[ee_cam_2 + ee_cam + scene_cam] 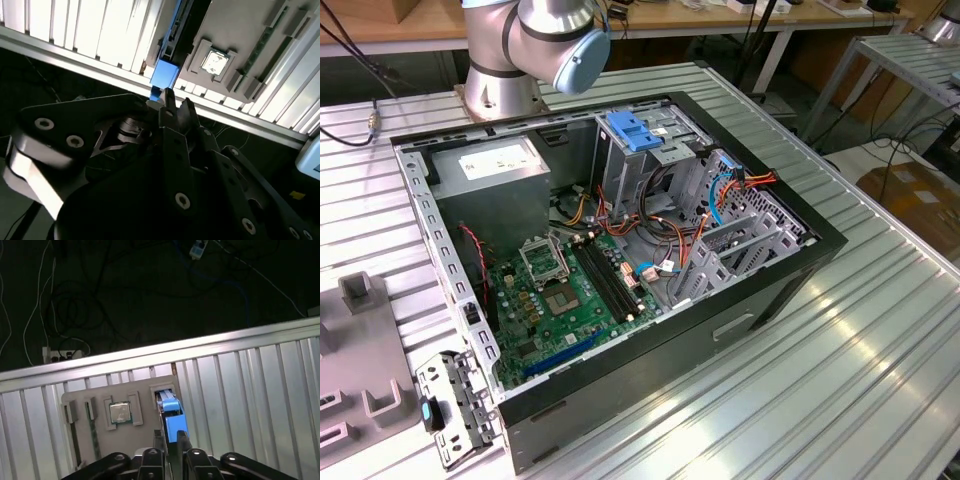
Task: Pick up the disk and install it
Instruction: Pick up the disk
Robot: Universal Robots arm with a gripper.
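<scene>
**Exterior view, starting from its left.** A grey fixture plate (355, 340) lies at 8 o'clock from the open computer case (620, 250). A loose metal bracket (455, 405) sits at the case's 7 o'clock corner. A bare blue bracket (632, 132) tops the drive cage at 12 o'clock. The arm (535, 40) is rooted on the ribbed tabletop (840, 330) at 11 o'clock.

**Both wrist views.** The plate carries a memory stick (92, 432), a processor (120, 413) and the disk (170, 407), each in its own holder. The disk stands on edge in its slot, with its blue rail end nearest the pincer (172, 437). Taking the pincer's line of reach as 12 o'clock, the disk lies dead ahead. Its long axis runs along that same line toward the plate's outer rim. The pincer is still well above the disk's near end. It is nearly shut, neither spread around that end nor pinching it. By this evidence the disk is not yet lifted from its slot.
</scene>
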